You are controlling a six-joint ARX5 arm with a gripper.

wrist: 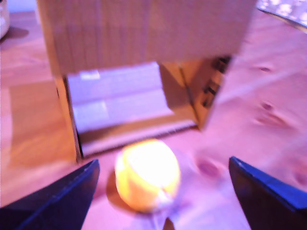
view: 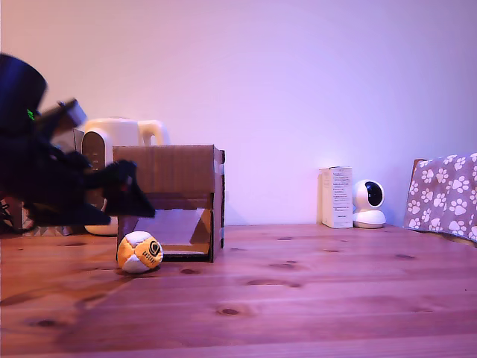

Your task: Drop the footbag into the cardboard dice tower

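**Footbag on the table below and ahead of the spread jaws, in front of the tower's opening**

The footbag [view: 139, 252] lies on the wooden table [view: 298, 298], just in front of the low front opening of the cardboard dice tower [view: 175, 198]. In the exterior view it sits at about 7 o'clock from the tower's middle, its black round logo facing the camera, and it looks to be just beside or touching the tower's lower front edge; which of the 2 cannot be told.

The gripper [wrist: 163, 191] has its jaws wide apart. In the wrist view the 2 dark fingers [wrist: 62, 196] stand at either side of the footbag [wrist: 147, 175], which lies below and ahead of them with clear gaps on both sides in the picture, touching neither. Beyond the ball, at 12 o'clock from it, the tower [wrist: 144, 33] shows its pale sloped ramp [wrist: 115, 98]. The wrist picture is blurred.

In the exterior view the dark arm [view: 45, 179] hangs at the left, above the table, at about 10 o'clock from the footbag. Behind the tower stands a white kettle [view: 123, 134]. Toward the exterior view's right stand a small white box [view: 337, 197], a white round camera [view: 369, 203] and a paw-print patterned box [view: 445, 195]
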